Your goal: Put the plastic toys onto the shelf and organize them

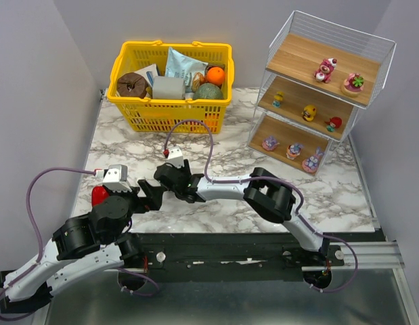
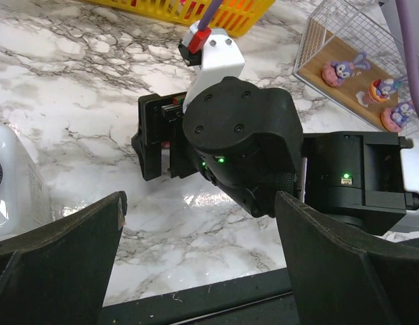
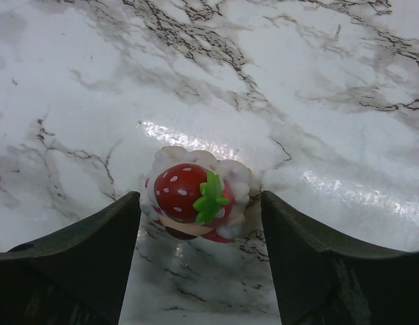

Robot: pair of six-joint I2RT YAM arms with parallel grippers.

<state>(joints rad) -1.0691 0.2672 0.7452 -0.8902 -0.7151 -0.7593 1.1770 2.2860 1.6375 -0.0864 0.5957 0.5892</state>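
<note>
Red strawberry-topped plastic cupcake toy (image 3: 195,196) sat on the marble table (image 3: 331,81) near its front edge, between the spread, apparently untouching fingers of the right tool (image 3: 200,202). The left tool (image 2: 200,203) gaped wide, empty.

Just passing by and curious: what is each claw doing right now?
Left gripper: open, holding nothing.
Right gripper: open, straddling the strawberry toy, not gripping it.
</note>
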